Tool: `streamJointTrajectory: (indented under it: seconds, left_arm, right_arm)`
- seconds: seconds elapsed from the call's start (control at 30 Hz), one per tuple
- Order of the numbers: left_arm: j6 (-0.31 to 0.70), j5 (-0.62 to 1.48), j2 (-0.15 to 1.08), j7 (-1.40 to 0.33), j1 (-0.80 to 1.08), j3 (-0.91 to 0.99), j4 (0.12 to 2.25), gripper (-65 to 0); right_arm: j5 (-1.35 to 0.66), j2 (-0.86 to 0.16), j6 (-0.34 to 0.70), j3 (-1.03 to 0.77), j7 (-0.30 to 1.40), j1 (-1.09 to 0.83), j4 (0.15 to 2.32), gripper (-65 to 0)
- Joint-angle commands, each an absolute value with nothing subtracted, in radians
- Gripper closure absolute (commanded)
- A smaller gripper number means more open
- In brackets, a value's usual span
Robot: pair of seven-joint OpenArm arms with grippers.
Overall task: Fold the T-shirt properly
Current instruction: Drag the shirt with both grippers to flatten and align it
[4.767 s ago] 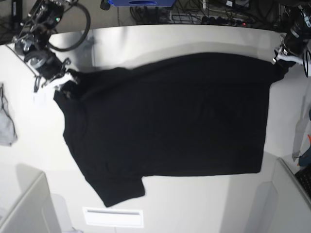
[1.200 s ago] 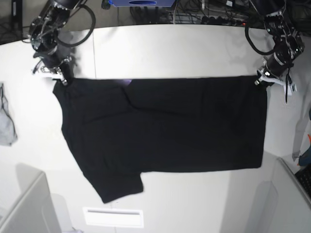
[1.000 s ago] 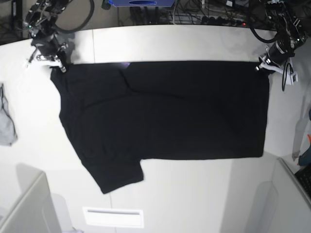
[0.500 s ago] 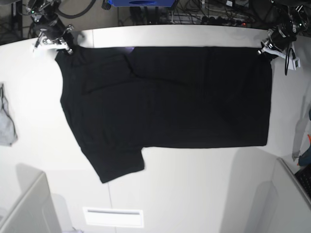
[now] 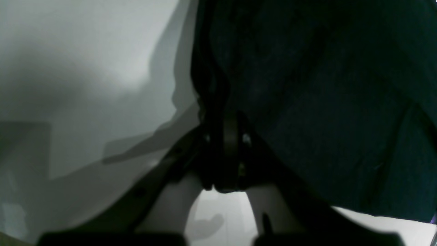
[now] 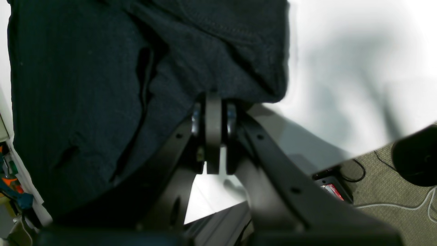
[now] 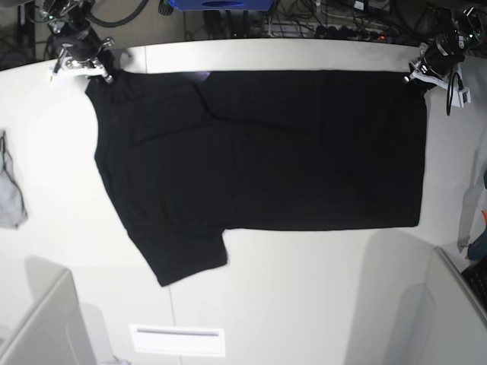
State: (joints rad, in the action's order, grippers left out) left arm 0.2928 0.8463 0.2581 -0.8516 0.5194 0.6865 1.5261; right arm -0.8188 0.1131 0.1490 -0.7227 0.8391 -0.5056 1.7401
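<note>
Base view shows my left gripper (image 7: 423, 74) and right gripper (image 7: 90, 70) each pinching 1 corner of the flat black T-shirt (image 7: 259, 167), its far side already folded in.

**Around my workspace**

I see a white table (image 7: 304, 304) under everything. A small grey cloth (image 7: 9, 194) lies at its left edge. A white rectangular label (image 7: 176, 340) sits near the front edge. Beyond the far edge, a blue box (image 7: 221, 4) and a tangle of dark cables (image 7: 335, 23) rest. In my right wrist view, beige carpet (image 6: 392, 191) shows with a white cord (image 6: 396, 205).
</note>
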Motion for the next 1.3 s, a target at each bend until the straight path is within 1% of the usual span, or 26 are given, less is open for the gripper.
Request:
streamJointTrajectory:
  seconds: [0.0, 0.3, 0.4, 0.57, 0.67, 1.1, 1.13, 1.17, 1.23, 1.27]
  left_arm:
    - [0.259, 0.763, 0.260, -0.938, 0.544, 0.684, 1.514, 0.0]
    - [0.259, 0.760, 0.260, -0.938, 0.544, 0.684, 1.512, 0.0]
    - [0.259, 0.762, 0.271, -0.980, 0.544, 0.685, 1.514, 0.0]
    - [0.259, 0.760, 0.265, -1.029, 0.544, 0.763, 1.515, 0.0]
    - [0.259, 0.760, 0.265, -1.050, 0.550, 0.774, 1.515, 0.0]
    - [0.259, 0.760, 0.255, -1.047, 0.582, 0.776, 1.515, 0.0]
    - [0.259, 0.760, 0.255, -1.046, 0.585, 0.776, 1.518, -6.3]
    - [0.259, 0.760, 0.255, -1.046, 0.591, 0.776, 1.531, -16.1]
    - [0.259, 0.760, 0.249, -1.044, 0.602, 0.779, 1.558, -33.4]
    - [0.259, 0.760, 0.248, -1.044, 0.610, 0.794, 1.577, -42.3]
  right_arm:
    - [-0.829, 0.104, 0.153, -0.728, 0.839, -0.513, 1.759, 0.0]
    - [-0.829, 0.107, 0.151, -0.728, 0.832, -0.559, 1.831, 0.0]
    - [-0.829, 0.107, 0.151, -0.728, 0.832, -0.564, 1.828, 0.0]
    - [-0.829, 0.107, 0.151, -0.728, 0.832, -0.564, 1.825, 0.0]
    - [-0.828, 0.107, 0.151, -0.728, 0.834, -0.564, 1.825, 0.0]
    - [-0.831, 0.110, 0.150, -0.728, 0.839, -0.579, 1.830, 0.0]
    - [-0.831, 0.117, 0.150, -0.728, 0.835, -0.582, 1.831, -6.3]
    - [-0.831, 0.122, 0.151, -0.730, 0.832, -0.587, 1.831, -15.3]
    - [-0.831, 0.124, 0.153, -0.730, 0.831, -0.591, 1.831, -28.1]
    - [-0.831, 0.125, 0.153, -0.742, 0.829, -0.591, 1.831, -33.0]
